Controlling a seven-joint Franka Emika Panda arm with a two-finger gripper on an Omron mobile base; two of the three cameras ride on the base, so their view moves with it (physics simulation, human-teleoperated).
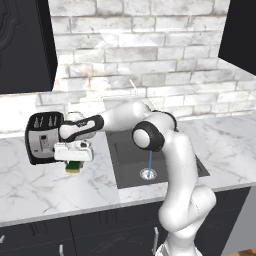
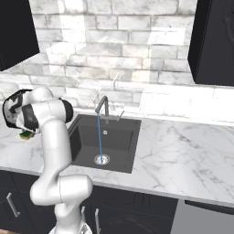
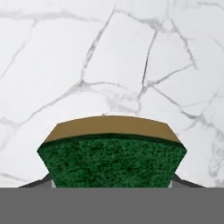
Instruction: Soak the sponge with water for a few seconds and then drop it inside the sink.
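Sponge (image 1: 74, 167) held above counter (image 1: 35, 185) just before toaster (image 1: 42, 136), well left of sink (image 1: 131, 165). Water (image 2: 99, 137) falling from tap (image 2: 103, 108) behind the basin, landing on drain (image 2: 102, 159).

End effector (image 1: 74, 161) closed, arm outstretched leftward.

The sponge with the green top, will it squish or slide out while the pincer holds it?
The sponge is a small soft-looking block, so it probably squishes a bit and weighs very little. Its rough green top likely grips well, so the shut pincer should hold it. It looks dry now above the counter; under the water it may get heavier and drippy.
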